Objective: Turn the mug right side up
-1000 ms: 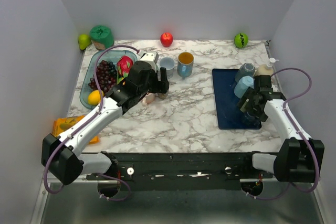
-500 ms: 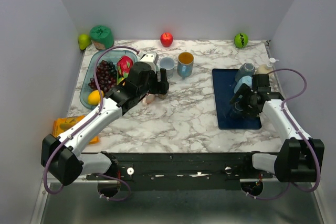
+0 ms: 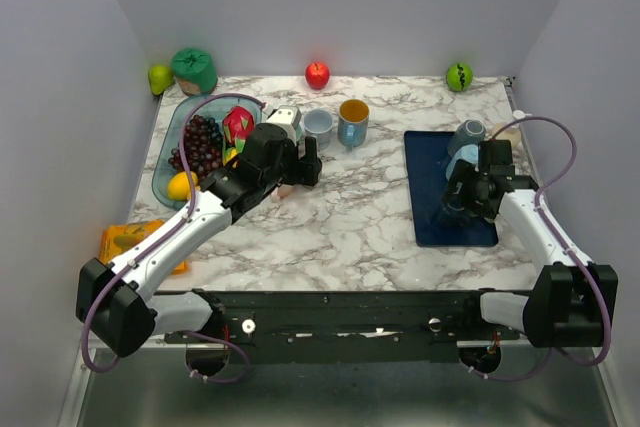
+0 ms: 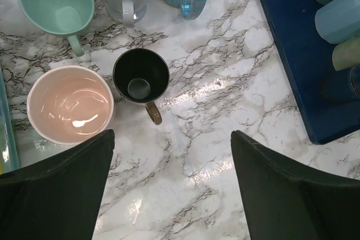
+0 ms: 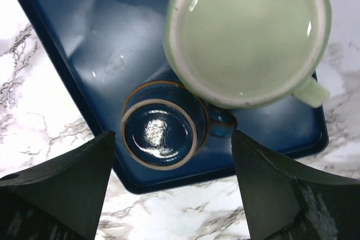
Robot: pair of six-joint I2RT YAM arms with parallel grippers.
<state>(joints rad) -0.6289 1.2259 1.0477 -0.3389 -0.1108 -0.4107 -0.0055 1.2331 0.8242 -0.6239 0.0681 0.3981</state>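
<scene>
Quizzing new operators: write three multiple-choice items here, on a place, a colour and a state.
1. The dark blue mug stands: A on the blue tray; B on bare marble; C in the fruit dish.
2. The neighbouring mug is: A red; B pale green; C black.
3. The dark blue mug is: A upright; B on its side; C upside down.
A, the tray lies under it; B, the right wrist view shows its pale green base; C, its foot ring faces up.
</scene>
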